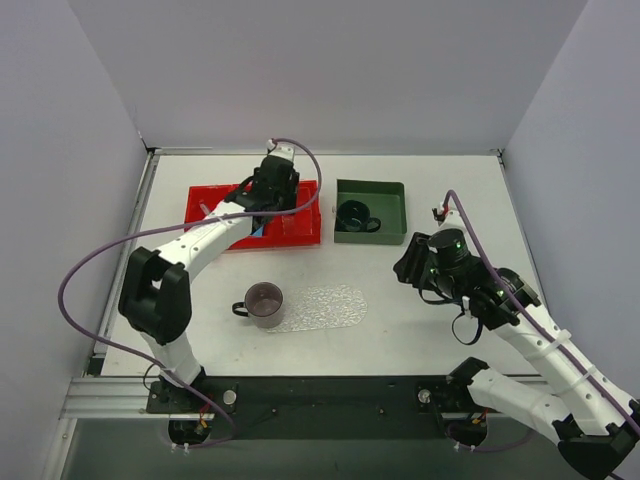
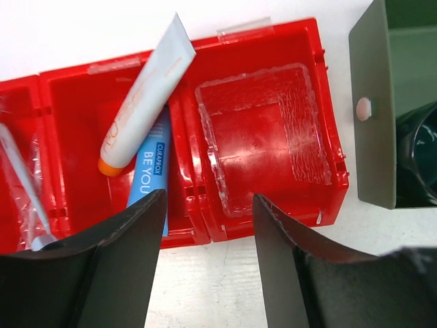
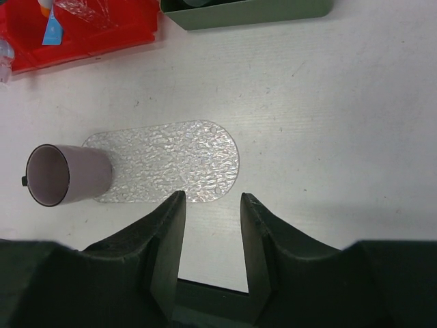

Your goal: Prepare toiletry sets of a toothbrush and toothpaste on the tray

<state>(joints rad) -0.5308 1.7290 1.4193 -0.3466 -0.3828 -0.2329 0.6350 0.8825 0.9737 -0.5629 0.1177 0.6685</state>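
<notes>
Left hand (image 2: 208, 198): fingers well apart, empty, above the red bin's (image 2: 326, 123) near wall.
Toothpaste (image 2: 140, 102): ahead-left of this hand, in the middle compartment, orange cap nearest, long axis slanting away rightward, lying over another toothpaste tube.
Right hand (image 3: 212, 198): partly spread, empty, near the tray (image 3: 171, 160).
Nearer arm: left.

Table (image 1: 420, 330) white, faint grain. Three-compartment bin (image 2: 321, 89) bright red, at 11 o'clock in the top view. Toothpaste (image 2: 140, 102) white tube, faint orange script, orange cap. Other toothpaste tube light blue with white lettering. Square bin (image 1: 371, 184) dark green, at 12 o'clock. Mug (image 1: 352, 214) inside it very dark green, near black. Tray (image 3: 177, 157) clear, pebbled bumpy pattern. Cup (image 3: 85, 176) at the tray's 9 o'clock dusty mauve, dark rim. Arm cable (image 1: 62, 293) purple.
</notes>
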